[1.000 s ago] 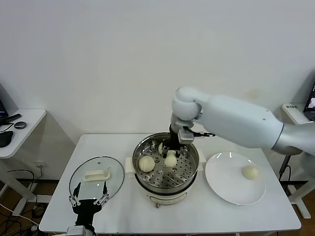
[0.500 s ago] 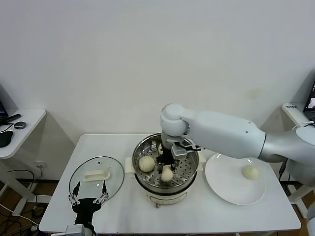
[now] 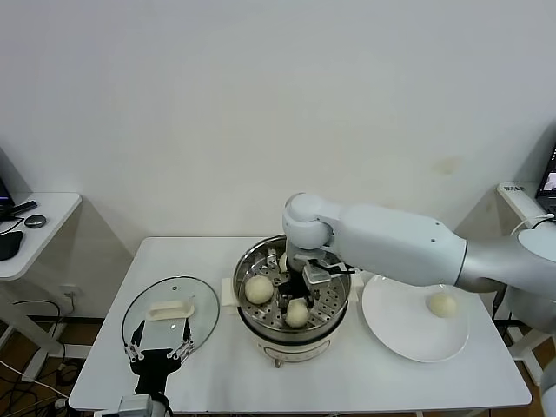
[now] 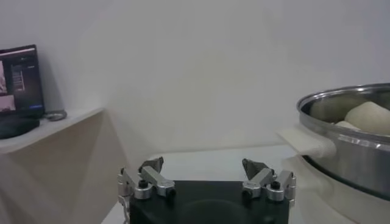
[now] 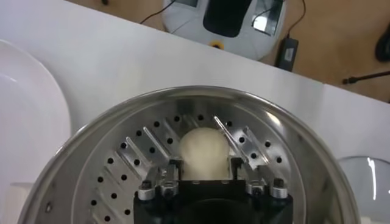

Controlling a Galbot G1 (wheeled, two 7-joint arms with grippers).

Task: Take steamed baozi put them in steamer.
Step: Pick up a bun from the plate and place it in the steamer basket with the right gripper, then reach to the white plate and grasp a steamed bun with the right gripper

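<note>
The steamer (image 3: 241,280) stands mid-table, a shiny pot with a perforated tray (image 5: 131,158). My right gripper (image 3: 303,294) reaches down into it and is open. Its fingers stand on either side of a baozi (image 5: 204,148) that rests on the tray near the front (image 3: 297,314). A second baozi (image 3: 258,289) lies at the tray's left, and a third (image 3: 283,260) shows partly behind the arm. Another baozi (image 3: 442,304) sits on the white plate (image 3: 401,334) to the right. My left gripper (image 3: 157,352) is parked open at the table's front left (image 4: 204,164).
A glass lid (image 3: 169,310) with a white handle lies on the table left of the steamer, just behind my left gripper. The steamer's white side handle (image 4: 301,141) juts toward the lid. A small side table (image 3: 35,228) stands beyond the table's left edge.
My right gripper carried a baozi from the back of the steamer forward and down onto the tray, then spread its fingers off it. The left arm has stayed still.
</note>
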